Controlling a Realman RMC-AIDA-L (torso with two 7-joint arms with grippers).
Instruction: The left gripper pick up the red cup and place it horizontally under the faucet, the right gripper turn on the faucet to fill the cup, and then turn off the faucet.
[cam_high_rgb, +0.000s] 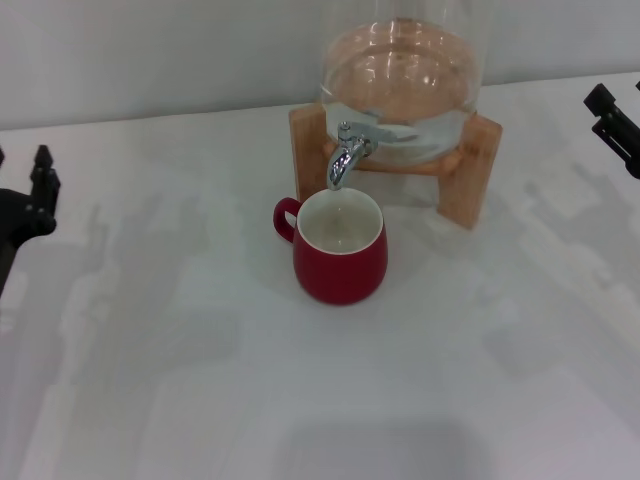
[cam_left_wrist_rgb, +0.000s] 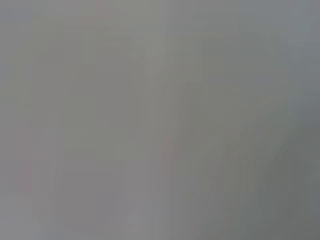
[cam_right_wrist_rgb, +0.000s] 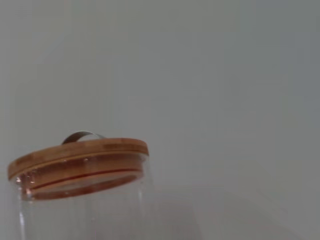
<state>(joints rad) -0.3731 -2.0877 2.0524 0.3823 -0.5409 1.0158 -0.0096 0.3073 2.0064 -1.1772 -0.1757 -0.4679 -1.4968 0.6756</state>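
Red cup (cam_high_rgb: 340, 252) upright on white bench (cam_high_rgb: 200, 380), mouth right below faucet (cam_high_rgb: 347, 152) spout, handle toward 10 o'clock. Faucet sticks out of glass jar (cam_high_rgb: 400, 75) on wooden stand (cam_high_rgb: 462, 170). Left pincer (cam_high_rgb: 35, 195) parked at 9 o'clock edge, right pincer (cam_high_rgb: 615, 120) at 2 o'clock edge, both well apart from cup; left part open, right open. Right wrist view: jar's wooden lid (cam_right_wrist_rgb: 77, 156).

A clear glass water jar (cam_high_rgb: 400, 75) with a round bamboo lid (cam_right_wrist_rgb: 77, 156) sits in a wooden stand (cam_high_rgb: 470, 175) near the white table's (cam_high_rgb: 200, 380) far edge.
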